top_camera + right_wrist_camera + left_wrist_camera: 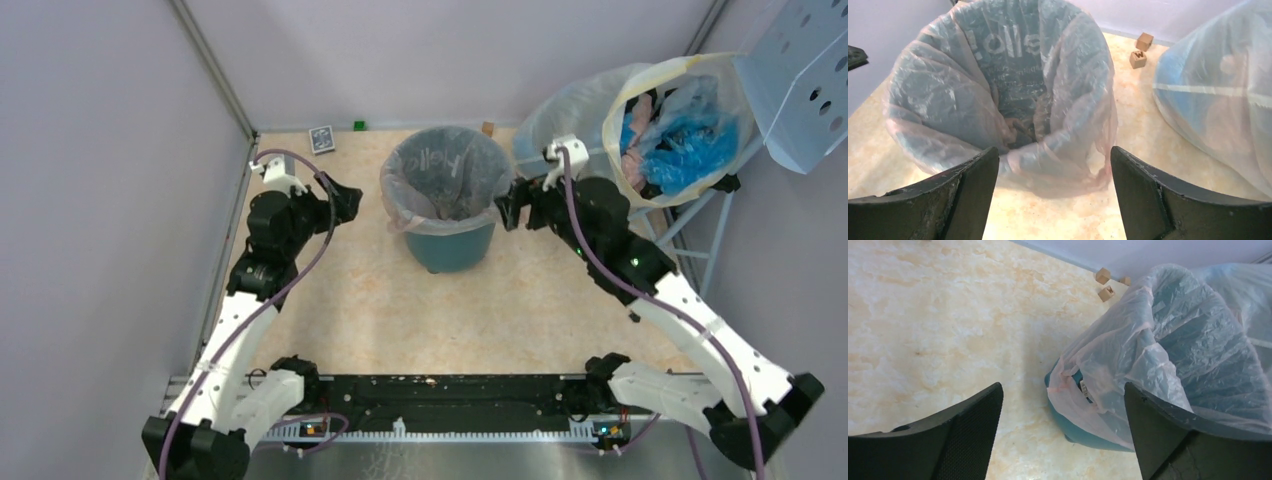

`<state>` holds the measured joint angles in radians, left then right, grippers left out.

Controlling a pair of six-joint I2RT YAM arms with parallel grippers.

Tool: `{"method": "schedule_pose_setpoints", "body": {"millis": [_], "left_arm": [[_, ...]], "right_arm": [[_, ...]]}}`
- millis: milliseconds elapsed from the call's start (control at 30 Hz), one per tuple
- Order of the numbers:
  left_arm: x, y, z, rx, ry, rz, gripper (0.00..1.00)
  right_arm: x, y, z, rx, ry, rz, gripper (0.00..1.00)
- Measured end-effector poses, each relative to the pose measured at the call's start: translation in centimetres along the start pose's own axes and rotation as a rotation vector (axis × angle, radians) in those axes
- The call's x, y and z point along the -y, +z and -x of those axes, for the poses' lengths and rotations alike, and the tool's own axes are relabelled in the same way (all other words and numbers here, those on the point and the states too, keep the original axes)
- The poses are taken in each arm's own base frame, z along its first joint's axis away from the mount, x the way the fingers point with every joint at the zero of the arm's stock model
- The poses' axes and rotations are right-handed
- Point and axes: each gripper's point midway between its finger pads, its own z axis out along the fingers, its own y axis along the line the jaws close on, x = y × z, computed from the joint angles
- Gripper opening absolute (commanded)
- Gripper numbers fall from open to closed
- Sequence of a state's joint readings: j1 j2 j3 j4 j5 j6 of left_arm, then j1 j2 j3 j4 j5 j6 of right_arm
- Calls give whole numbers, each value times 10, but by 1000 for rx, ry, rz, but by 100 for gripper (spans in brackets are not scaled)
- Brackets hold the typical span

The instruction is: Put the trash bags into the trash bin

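The dark teal trash bin stands at the middle back of the table. The pale pink trash bag lines it, its mouth folded over the rim, faint lettering on the inner far wall. In the left wrist view the bag drapes over the bin's side. In the right wrist view the bag takes up the centre-left of the frame. My left gripper is open and empty, left of the bin. My right gripper is open and empty, right of the bin.
A large clear sack with a pale yellow rim holding bright blue bags hangs at the back right, by a pale blue perforated panel. Small wooden cubes and a small dark card lie by the back wall.
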<state>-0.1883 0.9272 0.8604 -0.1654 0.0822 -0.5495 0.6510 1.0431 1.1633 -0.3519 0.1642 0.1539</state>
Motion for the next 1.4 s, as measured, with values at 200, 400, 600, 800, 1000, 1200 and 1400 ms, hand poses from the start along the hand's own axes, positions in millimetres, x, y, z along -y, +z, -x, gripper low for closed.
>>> {"method": "schedule_pose_setpoints", "body": {"millis": [200,400,600,800,1000,1200,1400], "left_arm": [[-2,-18,-9,2,14,-17,99],[-14,-24,-54,-103,28,-45,99],[-27,-28,-99,-230,104,-87,99],[-61,-25,-127,-220,151,-8,99],[-90,-10,-135,-179,146,99,99],[-118,15,-147,-225,134,229,99],[-142,34,-141,-194,194,330,99]], "right_arm": [[21,-38,-50,85,32,-29,82],[41,-61,-116,102,150,-82,85],[58,-65,-181,45,212,-146,91],[83,-60,-201,109,171,-258,96],[117,-48,-200,143,86,-418,98],[165,-40,-198,144,35,-574,97],[234,-52,-235,110,107,-778,97]]}}
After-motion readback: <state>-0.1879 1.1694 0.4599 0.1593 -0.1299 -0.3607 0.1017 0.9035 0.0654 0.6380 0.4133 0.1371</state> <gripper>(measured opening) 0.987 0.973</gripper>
